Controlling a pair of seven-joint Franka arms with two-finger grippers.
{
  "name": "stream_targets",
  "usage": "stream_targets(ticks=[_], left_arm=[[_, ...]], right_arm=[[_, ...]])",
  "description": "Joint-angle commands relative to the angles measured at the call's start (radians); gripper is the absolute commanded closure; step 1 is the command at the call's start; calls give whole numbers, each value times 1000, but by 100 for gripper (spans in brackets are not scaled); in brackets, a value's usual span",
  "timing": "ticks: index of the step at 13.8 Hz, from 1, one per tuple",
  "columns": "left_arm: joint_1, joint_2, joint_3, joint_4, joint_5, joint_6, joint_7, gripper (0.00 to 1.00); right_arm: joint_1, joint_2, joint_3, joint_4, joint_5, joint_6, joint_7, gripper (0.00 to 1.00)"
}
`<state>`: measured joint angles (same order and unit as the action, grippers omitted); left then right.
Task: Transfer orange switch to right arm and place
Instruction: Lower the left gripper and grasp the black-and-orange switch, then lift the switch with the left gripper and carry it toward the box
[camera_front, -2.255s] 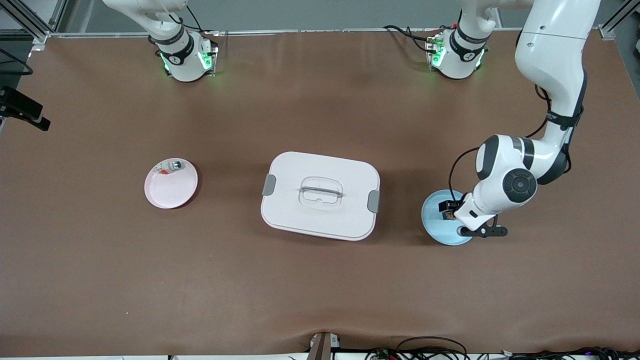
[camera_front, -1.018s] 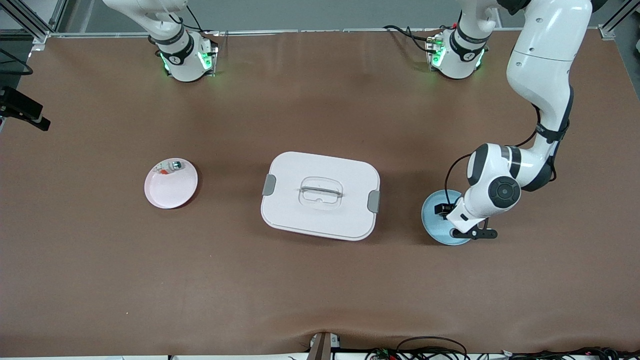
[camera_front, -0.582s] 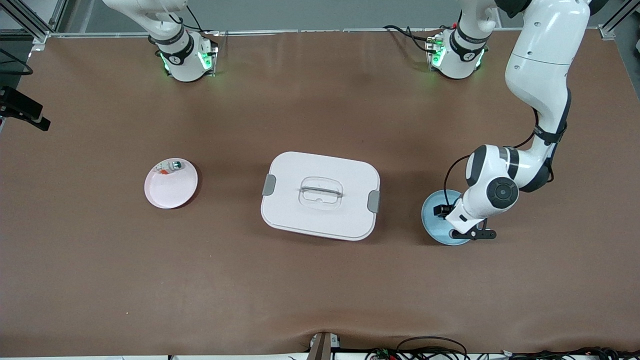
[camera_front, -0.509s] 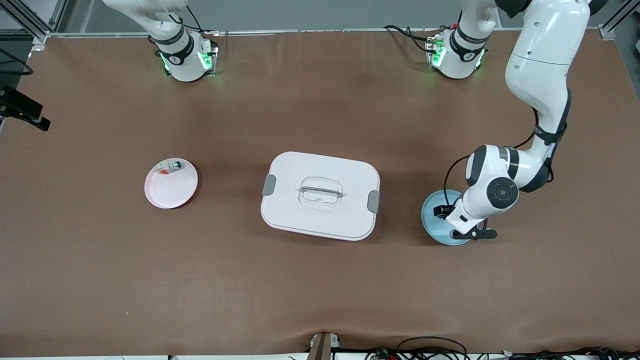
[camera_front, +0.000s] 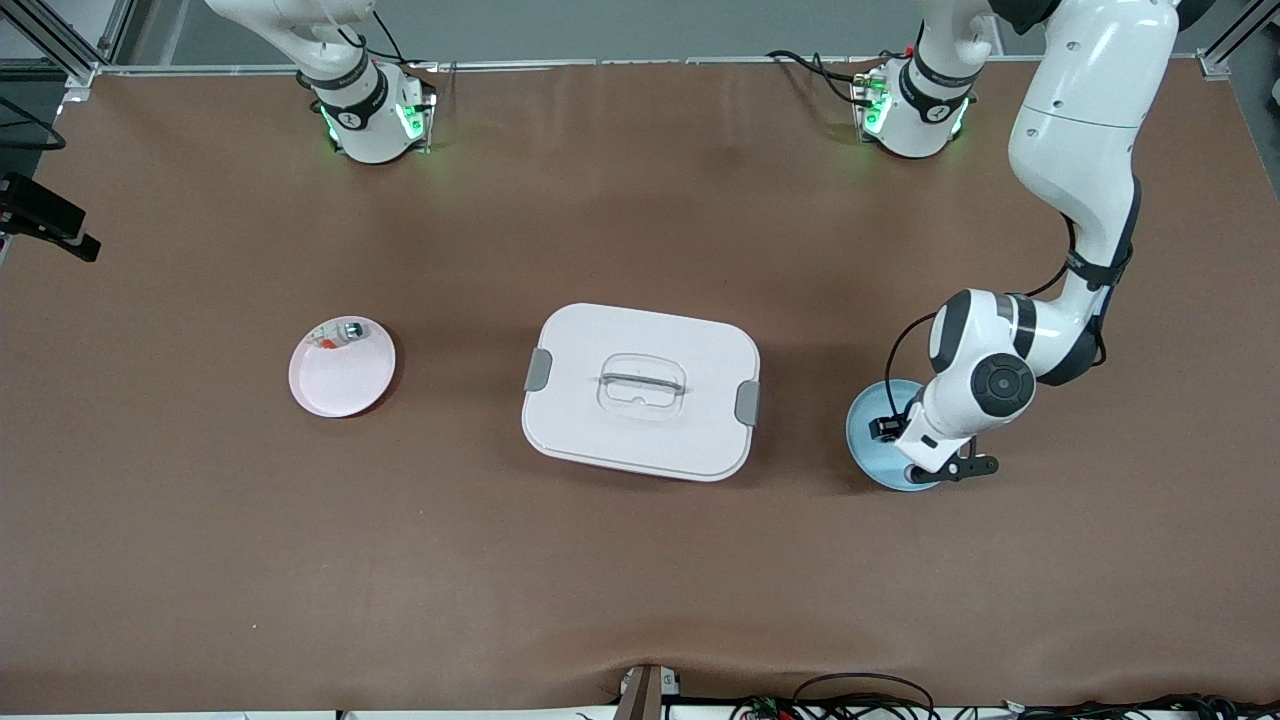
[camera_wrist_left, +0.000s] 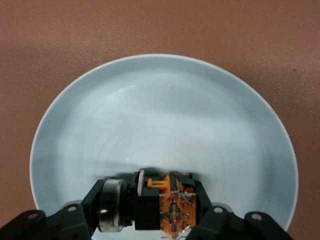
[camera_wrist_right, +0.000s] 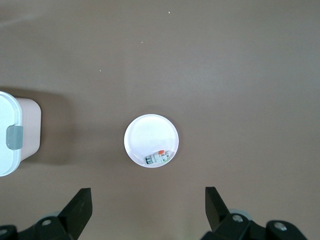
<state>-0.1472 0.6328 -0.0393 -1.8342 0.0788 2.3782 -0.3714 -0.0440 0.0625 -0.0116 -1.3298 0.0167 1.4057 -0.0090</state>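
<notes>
The orange switch (camera_wrist_left: 167, 207) lies on its side on the light blue plate (camera_wrist_left: 165, 110), round black end at one side, orange body at the other. My left gripper (camera_wrist_left: 150, 220) is down on the plate and shut on the switch, one finger on each end. In the front view the left gripper (camera_front: 890, 430) is low over the blue plate (camera_front: 866, 455) at the left arm's end of the table, and the wrist hides most of the switch. My right gripper (camera_wrist_right: 148, 210) is open and empty, high above the table near the pink plate (camera_wrist_right: 147, 135).
A white lidded box (camera_front: 640, 390) with grey latches stands mid-table. The pink plate (camera_front: 340, 385) toward the right arm's end holds a whitish small part (camera_front: 338, 335) with a red-orange spot. The box's edge shows in the right wrist view (camera_wrist_right: 10, 135).
The left arm has shifted a little toward the box and settled lower on the blue plate, covering the switch's orange face in the front view. The right arm has not moved.
</notes>
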Motion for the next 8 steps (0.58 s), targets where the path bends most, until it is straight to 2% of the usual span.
stream_targets(ticks=[1, 8], left_arm=[[1, -25, -2, 0, 26, -7, -26, 69], [15, -172, -7, 1, 15, -197, -15, 68]], right_arm=[[-14, -16, 9, -8, -4, 2, -2, 0], [-16, -16, 7, -9, -3, 4, -2, 0]])
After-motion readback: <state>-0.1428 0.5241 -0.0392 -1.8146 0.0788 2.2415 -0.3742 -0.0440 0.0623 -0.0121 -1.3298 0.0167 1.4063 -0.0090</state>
